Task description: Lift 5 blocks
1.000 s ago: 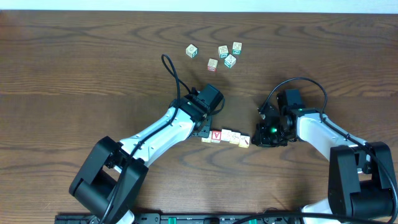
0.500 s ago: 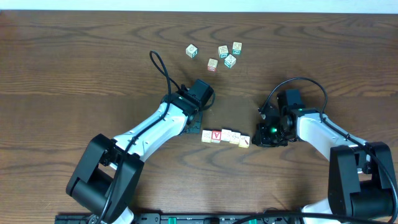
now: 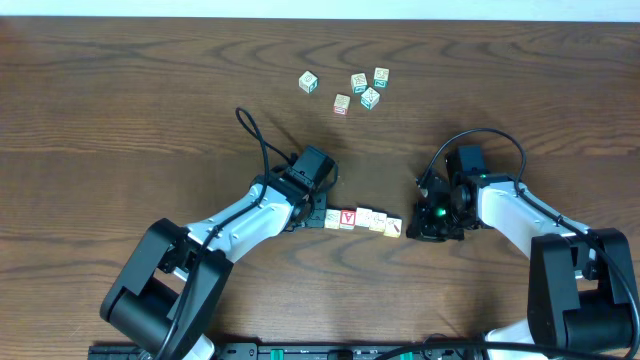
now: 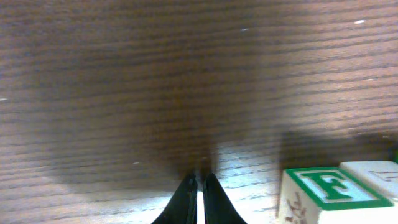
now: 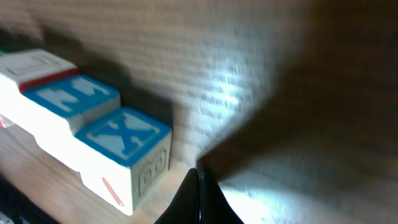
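Arms angled down to table (image 3: 120, 120); left gripper (image 3: 317, 215) and right gripper (image 3: 414, 231) flank the row of blocks (image 3: 362, 220), fingers pressed together, empty. Cubes wooden, printed; table wood-grained.

Seen from overhead, a bold red V tops one block (image 3: 348, 217), second from the left arm's end of the row of blocks (image 3: 363, 219) toward the near edge of the table (image 3: 120, 120). The left wrist view catches a green F in a green frame on the F block (image 4: 329, 186). The right wrist view shows a blue X on the X block (image 5: 127, 140); the blue letter on the neighbouring block (image 5: 78, 96), N or Z, is unclear. Prints on the loose cubes (image 3: 358, 82) near the far edge are too small to read.
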You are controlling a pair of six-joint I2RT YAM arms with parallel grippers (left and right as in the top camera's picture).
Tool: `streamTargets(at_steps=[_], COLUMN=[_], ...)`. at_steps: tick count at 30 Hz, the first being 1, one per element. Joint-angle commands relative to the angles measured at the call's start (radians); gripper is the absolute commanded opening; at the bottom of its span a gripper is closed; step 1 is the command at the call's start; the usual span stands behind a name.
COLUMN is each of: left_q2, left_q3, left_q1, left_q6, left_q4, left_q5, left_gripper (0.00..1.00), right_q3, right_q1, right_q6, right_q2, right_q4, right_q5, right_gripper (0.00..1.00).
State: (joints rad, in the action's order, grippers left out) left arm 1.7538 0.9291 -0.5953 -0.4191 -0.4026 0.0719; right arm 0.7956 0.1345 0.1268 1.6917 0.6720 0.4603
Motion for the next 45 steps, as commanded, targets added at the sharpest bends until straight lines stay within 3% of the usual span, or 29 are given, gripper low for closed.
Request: streamTargets(at_steps=[1,25,45], left_q2=[0.039,0.039,0.039], left_q3=[-0.044,-0.044,-0.044], left_q1=[0.002,0.001,-0.037], left_q6=[-0.017,-0.051,-0.077], left_q4=[0.008,0.072,0.076], left_q5=[0.06,0.13,0.145], left_gripper=[0.07,0.08,0.07], right_q3=[-0.008,-0.007,-0.007], right_q1=[0.008,0.008,0.008], right_q6=[0.018,0.102,0.111], right_q2=[0.01,0.009,0.009], right_q4=[0.026,-0.079,-0.159], right_q5=[-0.056,0.151,0.14], right_gripper=[0.01,0.01,0.01])
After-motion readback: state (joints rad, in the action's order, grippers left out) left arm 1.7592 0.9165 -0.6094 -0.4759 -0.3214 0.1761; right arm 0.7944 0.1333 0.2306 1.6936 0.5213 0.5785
